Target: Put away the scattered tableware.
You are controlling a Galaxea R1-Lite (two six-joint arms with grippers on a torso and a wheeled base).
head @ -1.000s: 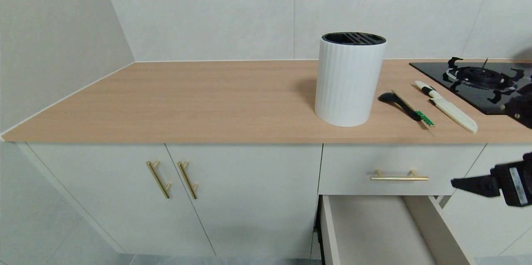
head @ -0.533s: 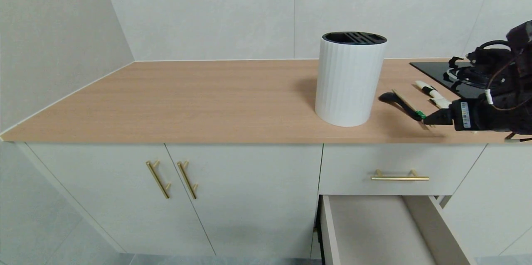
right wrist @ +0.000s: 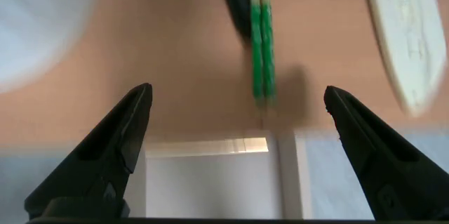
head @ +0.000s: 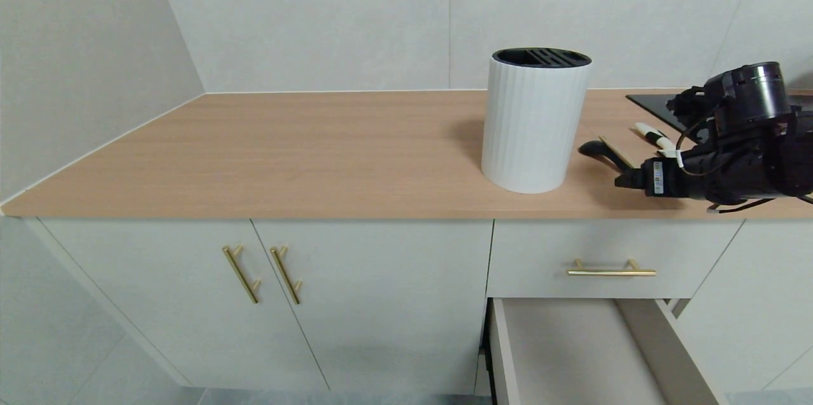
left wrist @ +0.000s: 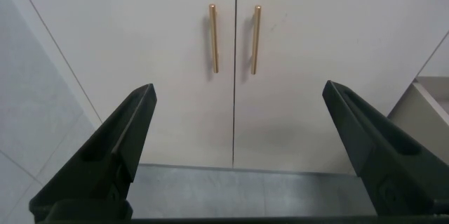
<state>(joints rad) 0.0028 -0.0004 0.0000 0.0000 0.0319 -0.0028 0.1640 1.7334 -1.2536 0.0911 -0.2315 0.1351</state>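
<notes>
Countertop (head: 317, 151) carries the white ribbed holder (head: 533, 126), standing upright. My left gripper (left wrist: 238, 92) faces the cabinet doors (left wrist: 295, 97), fingers wide apart. My right gripper (head: 625, 179) sits low at the counter's front edge, fingers likewise spread. Before it the knife (right wrist: 403, 34), black spoon (head: 594, 149) and green-tipped chopsticks (right wrist: 261, 48) lie flat between holder and stove (head: 660, 106).
</notes>
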